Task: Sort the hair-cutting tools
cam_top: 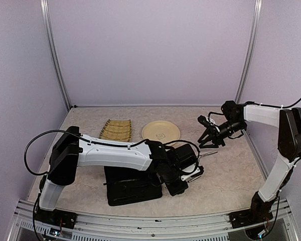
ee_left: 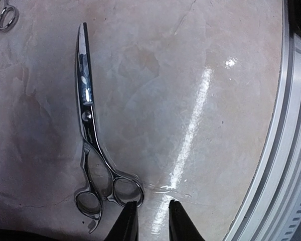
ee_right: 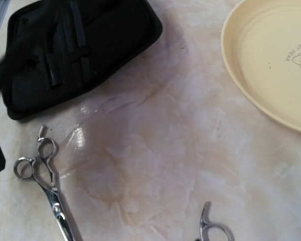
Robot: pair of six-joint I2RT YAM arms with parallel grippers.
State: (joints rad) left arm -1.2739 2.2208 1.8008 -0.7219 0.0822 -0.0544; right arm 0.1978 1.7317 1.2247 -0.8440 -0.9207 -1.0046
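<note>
the first pair of scissors (ee_left: 85,100) is lying closed and flat on the pale marbled table (ee_left: 215,125), right in front of the left gripper (ee_left: 152,203). its blades are pointing away from the claw and its finger rings are lying nearest to it. the left claw's two fingers are standing a little apart with nothing between them, low over the table. one fingertip (ee_left: 129,211) is sitting just beside the nearer ring, and whether it is touching the metal cannot be told.

the second pair of scissors (ee_left: 4,17) is showing only its rings at the far corner of the left wrist view, well apart from the first pair's handles and also lying on the table.

the left arm is reaching across the black case (cam_top: 133,186), which is lying near the front of the table; in the right wrist view its face is showing dark straps. the woven tray (cam_top: 115,129) and the round cream plate (cam_top: 160,132) are sitting side by side farther back, near each other but not touching.

the right gripper (cam_top: 207,144) is hanging in the air to the right of the plate, tilting down toward the table, its fingers spread apart and holding nothing. in the right wrist view both pairs are lying on bare table, one of them near the case's edge.
</note>
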